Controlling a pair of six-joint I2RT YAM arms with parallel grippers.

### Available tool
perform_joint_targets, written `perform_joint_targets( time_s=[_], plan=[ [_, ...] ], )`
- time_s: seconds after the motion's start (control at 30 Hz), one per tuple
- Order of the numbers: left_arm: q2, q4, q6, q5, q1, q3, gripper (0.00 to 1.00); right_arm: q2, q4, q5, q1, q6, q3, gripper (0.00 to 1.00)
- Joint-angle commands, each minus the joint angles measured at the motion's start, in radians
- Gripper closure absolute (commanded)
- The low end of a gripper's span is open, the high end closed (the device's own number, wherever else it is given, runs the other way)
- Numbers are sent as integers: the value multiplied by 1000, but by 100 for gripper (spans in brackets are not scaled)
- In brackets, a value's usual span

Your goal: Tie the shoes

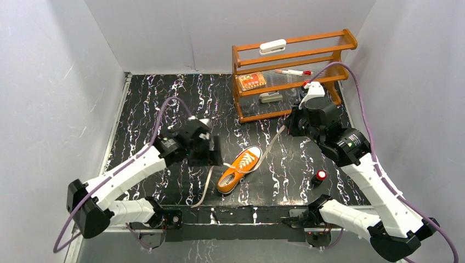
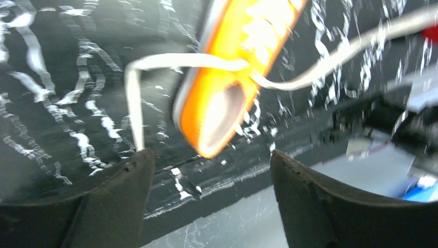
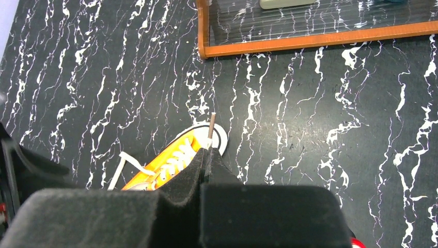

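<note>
The orange shoe [image 1: 239, 169] lies on the black marbled table, toe pointing to the back right. One white lace [image 1: 272, 145] stretches from it up to my right gripper [image 1: 288, 127], which is shut on the lace end [image 3: 212, 124] above the toe cap. The other lace [image 1: 204, 190] trails loosely toward the table's front edge. My left gripper [image 1: 212, 152] hovers just left of the shoe. In the left wrist view it is open [image 2: 210, 154], with nothing between its fingers [image 2: 124, 191]; the blurred shoe [image 2: 232, 67] and the loose lace [image 2: 135, 98] lie beyond them.
A wooden rack [image 1: 290, 71] stands at the back right, holding a marker, an orange card and small white items. A red-capped object [image 1: 318, 176] sits right of the shoe. White walls close in the left, back and right sides.
</note>
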Motion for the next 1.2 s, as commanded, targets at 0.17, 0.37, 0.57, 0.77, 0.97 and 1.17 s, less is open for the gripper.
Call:
perform_joint_targets(
  time_s=[0.17, 0.37, 0.57, 0.77, 0.97, 1.17],
  plan=[
    [-19, 361, -39, 391, 155, -249, 19, -4, 66, -18, -2, 8, 23, 100],
    [110, 502, -56, 464, 126, -264, 9, -1, 75, -11, -3, 10, 34, 100],
    [292, 521, 11, 482, -24, -111, 13, 2, 78, -3, -2, 21, 32, 100],
    [328, 501, 51, 497, -56, -54, 13, 2, 78, 2, -2, 27, 22, 100],
    [212, 313, 78, 328, -53, -40, 10, 12, 63, -5, -3, 15, 22, 100],
    [-15, -11, 55, 62, 80, -85, 11, 10, 50, -14, -2, 3, 21, 100]
  ],
)
